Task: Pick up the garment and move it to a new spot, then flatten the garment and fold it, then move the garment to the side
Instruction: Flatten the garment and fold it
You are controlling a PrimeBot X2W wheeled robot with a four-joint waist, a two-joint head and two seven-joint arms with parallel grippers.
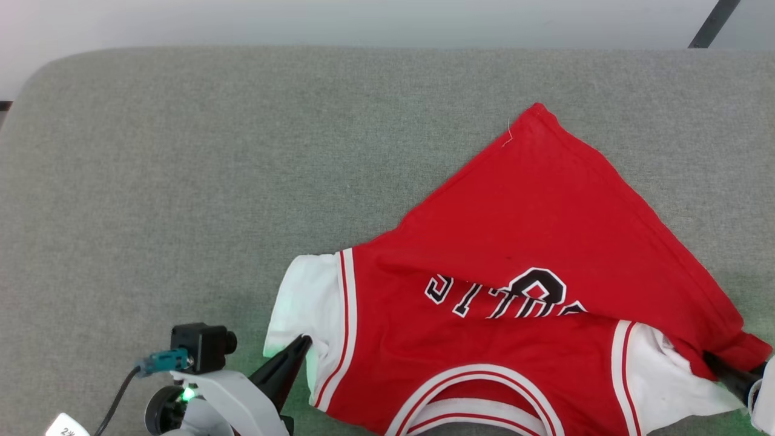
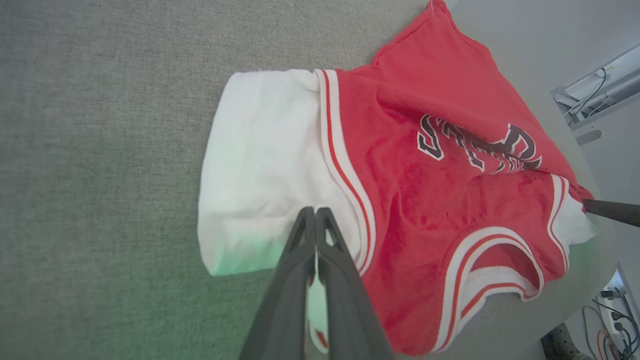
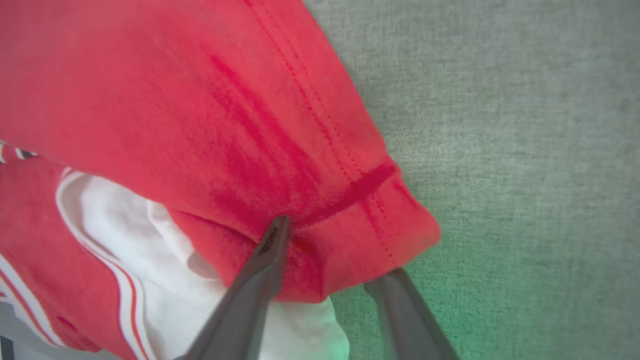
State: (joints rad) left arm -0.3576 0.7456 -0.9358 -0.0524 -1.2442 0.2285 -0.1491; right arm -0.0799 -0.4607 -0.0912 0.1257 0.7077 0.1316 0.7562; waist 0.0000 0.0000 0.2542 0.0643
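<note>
The garment, a red T-shirt with white sleeves and striped trim, lies rumpled on the grey table, collar toward me and its lower part folded over to the right. My left gripper rests on the near white sleeve. Its fingers are shut, with a sliver of white cloth pinched between them. My right gripper is at the garment's right end. There its fingers stand apart around the red hem corner, one on top and the other at the cloth's edge.
The grey padded table stretches bare to the left and back of the garment. Its near right edge curves close to the collar, with cables on the floor beyond. A dark pole stands at the far right.
</note>
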